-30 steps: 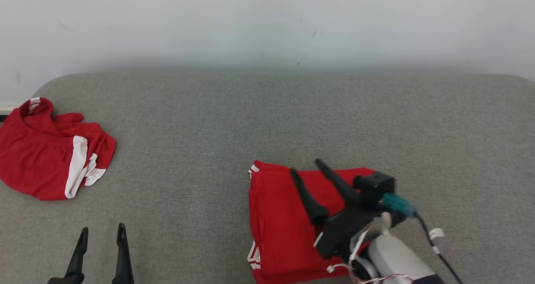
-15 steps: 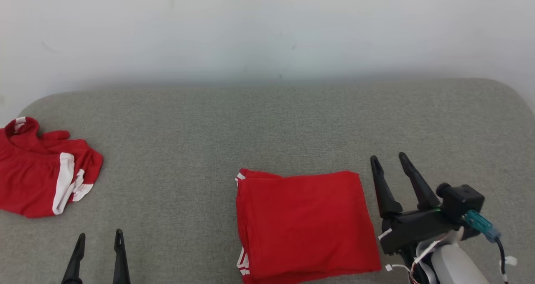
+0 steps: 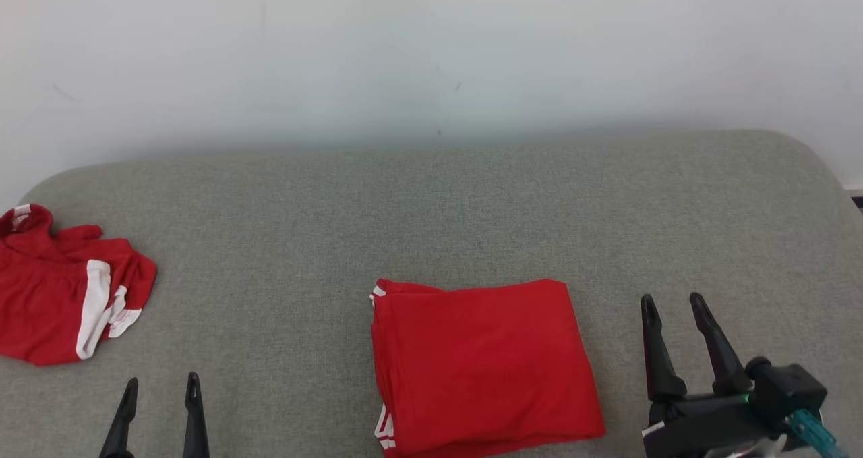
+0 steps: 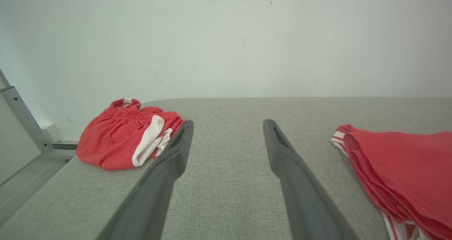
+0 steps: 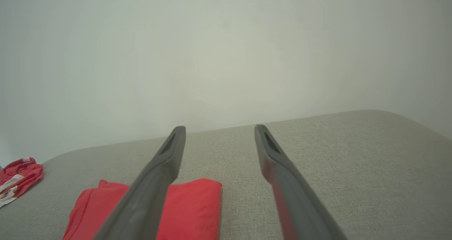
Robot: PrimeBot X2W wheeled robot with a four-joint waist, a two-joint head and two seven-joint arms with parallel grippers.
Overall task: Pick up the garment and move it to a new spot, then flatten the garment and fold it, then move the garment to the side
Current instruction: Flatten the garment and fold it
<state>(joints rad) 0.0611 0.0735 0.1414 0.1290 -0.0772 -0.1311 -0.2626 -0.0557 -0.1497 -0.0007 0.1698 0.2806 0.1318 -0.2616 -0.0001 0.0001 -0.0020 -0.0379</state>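
The folded garment sits at btm centre of the head view: a neat red rectangle, layered edges and a bit of white trim stacked along its left side, flat on the grey pad. So pick-up, relocate, flatten and fold all look done, imo. The layers line up and no stray flap shows. What's left, as I read it, is the last move to the side, since the stack is mid-frame rather than off at an edge, tho I can't tell whether this spot already counts as "the side". My right claw is at btm right of the head view, near the garment's right edge but not touching it, fingers spread w/ nothing btwn them. In the right wrist view the red stack lies at btm left, partly behind one of my fingers. My left claw is at btm left, also spread wide and empty, well apart from the stack, whose layered edge shows at the right margin of the left wrist view. Further out, a 2nd red garment w/ a white stripe lies crumpled at far left of the head view, near the pad's edge, prob. a separate job. Pale wall fills the top of the frame.
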